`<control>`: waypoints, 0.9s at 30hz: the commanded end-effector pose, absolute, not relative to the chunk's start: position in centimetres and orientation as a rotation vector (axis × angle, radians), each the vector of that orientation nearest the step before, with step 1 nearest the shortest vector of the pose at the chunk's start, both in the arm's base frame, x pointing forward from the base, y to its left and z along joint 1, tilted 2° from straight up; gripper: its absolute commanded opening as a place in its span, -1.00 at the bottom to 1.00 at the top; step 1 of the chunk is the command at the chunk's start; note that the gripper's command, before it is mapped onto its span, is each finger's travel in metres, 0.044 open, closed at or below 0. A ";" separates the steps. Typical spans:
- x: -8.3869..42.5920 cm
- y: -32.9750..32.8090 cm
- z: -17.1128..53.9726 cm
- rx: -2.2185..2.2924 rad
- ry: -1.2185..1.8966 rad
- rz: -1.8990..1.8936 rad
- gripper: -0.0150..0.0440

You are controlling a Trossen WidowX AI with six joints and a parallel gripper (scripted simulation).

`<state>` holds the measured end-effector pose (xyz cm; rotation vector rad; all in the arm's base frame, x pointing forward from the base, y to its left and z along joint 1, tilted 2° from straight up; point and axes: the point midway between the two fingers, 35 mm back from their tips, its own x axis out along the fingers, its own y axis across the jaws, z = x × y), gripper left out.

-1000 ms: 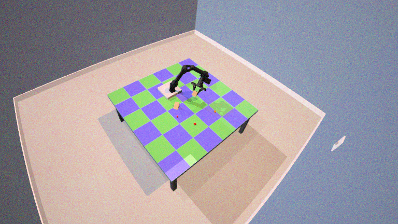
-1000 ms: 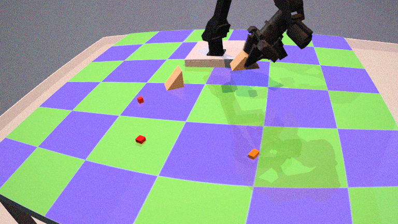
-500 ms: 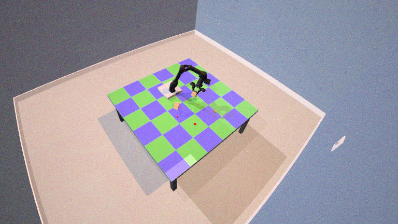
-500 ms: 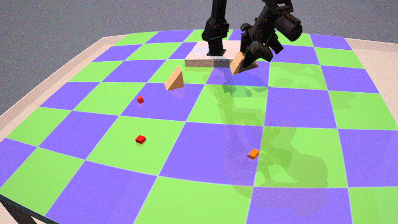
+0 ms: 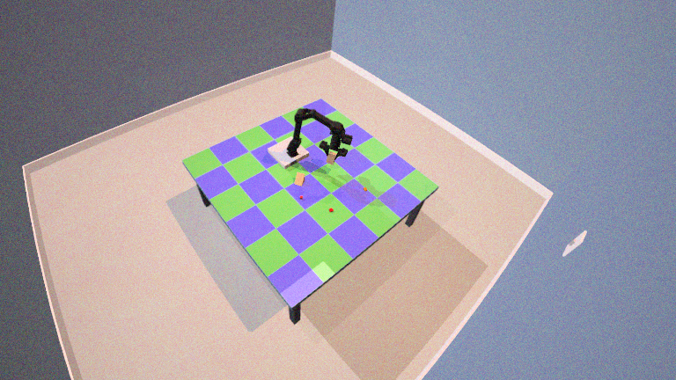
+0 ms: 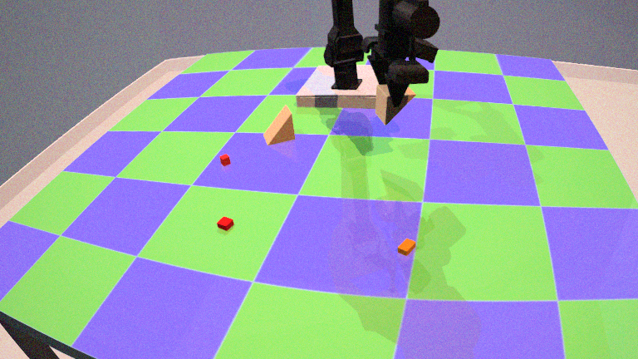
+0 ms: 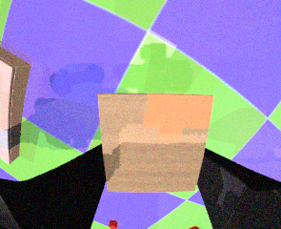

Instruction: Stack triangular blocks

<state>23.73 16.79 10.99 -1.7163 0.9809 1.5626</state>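
Note:
One wooden triangular block [image 5: 298,179] [image 6: 281,127] stands on the table, its sloped face toward the left in the exterior view and its upright side to the right. My gripper [image 5: 333,152] [image 7: 150,149] is shut on the other triangular block [image 5: 331,158] [image 6: 384,105] [image 7: 154,164] and holds it above the table, to the right of the standing block in the exterior view. The held block has an edge pointing down and a broad face toward the wrist camera. The far finger is partly hidden in the exterior view.
A small red cube [image 5: 301,197] [image 6: 225,159] lies near the standing block. A flat red piece [image 5: 331,209] [image 6: 225,223] and an orange piece [image 5: 365,189] [image 6: 406,247] lie farther from the arm's pale base plate [image 5: 279,152] [image 6: 310,83] [image 7: 1,86].

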 end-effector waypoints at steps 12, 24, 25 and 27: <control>24.7 15.5 11.6 -1.669 0.864 1.575 -0.49; 27.3 11.0 12.6 -1.670 0.874 1.566 -0.49; 27.5 10.5 12.7 -1.671 0.874 1.567 -0.49; 27.9 9.6 12.9 -1.671 0.875 1.567 -0.49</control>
